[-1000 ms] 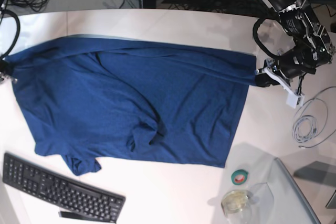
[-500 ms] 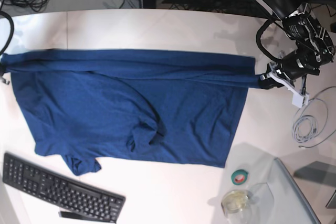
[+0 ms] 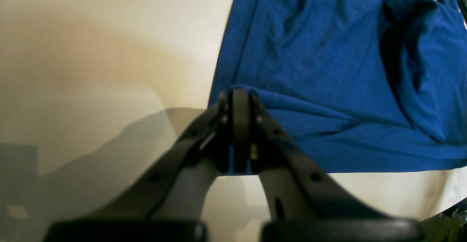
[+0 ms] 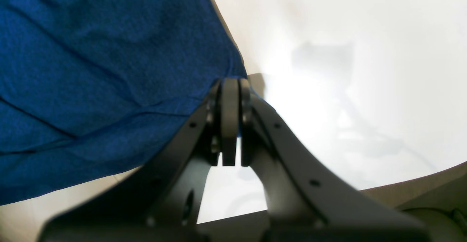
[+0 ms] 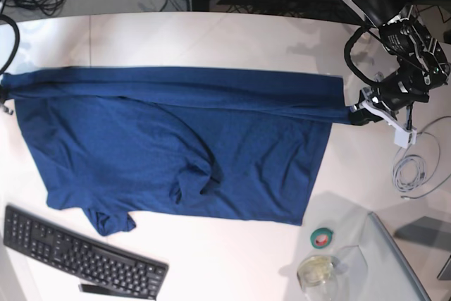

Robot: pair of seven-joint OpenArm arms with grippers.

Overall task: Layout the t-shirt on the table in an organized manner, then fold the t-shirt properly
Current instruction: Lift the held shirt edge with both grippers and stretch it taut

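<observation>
The dark navy t-shirt [image 5: 176, 142] lies spread across the white table [image 5: 232, 37], its far edge pulled taut into a raised fold between the two arms. My left gripper [image 5: 350, 113], at the base view's right, is shut on the t-shirt's right corner [image 3: 292, 103]; its jaws [image 3: 235, 100] pinch the fabric edge. My right gripper [image 5: 3, 93], at the base view's left edge, is shut on the opposite corner [image 4: 109, 70], jaws closed [image 4: 230, 89]. A bunched lump sits near the shirt's middle [image 5: 197, 181], and a sleeve [image 5: 109, 220] pokes out at the near left.
A black keyboard [image 5: 77, 252] lies at the near left. Green tape roll [image 5: 322, 237] and a clear jar [image 5: 316, 271] sit at the near right beside a grey glassy panel [image 5: 394, 266]. A white coiled cable [image 5: 412, 167] lies at the right edge.
Both grippers pulled the shirt's far edge straighter and tauter; the left gripper moved toward the near side and the fold flattened into an even band.
</observation>
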